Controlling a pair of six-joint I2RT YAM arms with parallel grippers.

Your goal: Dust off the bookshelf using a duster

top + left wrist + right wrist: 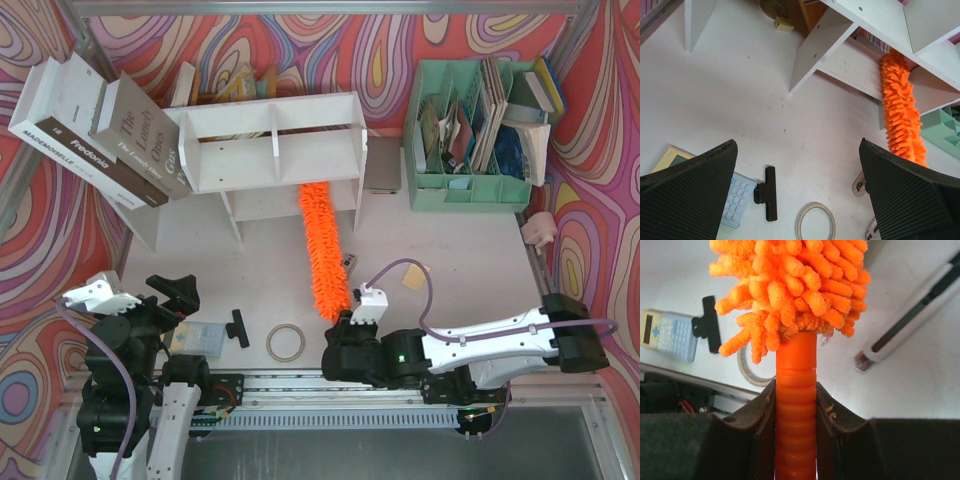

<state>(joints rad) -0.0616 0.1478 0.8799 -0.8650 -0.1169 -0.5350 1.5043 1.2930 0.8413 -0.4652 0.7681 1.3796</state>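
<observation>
While your right gripper is clamped on the ribbed orange handle of the duster, the fluffy head stretches away from it across the table. Its far tip goes in over the lower tier of the bookshelf, a little to the right of the middle. In the right wrist view you see both fingers pressed against the handle, one on each side, just below the first orange tufts.

Your left gripper has its fingers wide apart and holds nothing. It hangs over the near left part of the table, well apart from the duster. Near it lie a calculator, a black clip and a roll of tape. The clip lies between the calculator and the tape. A mint green organiser stands to the right of the bookshelf.
</observation>
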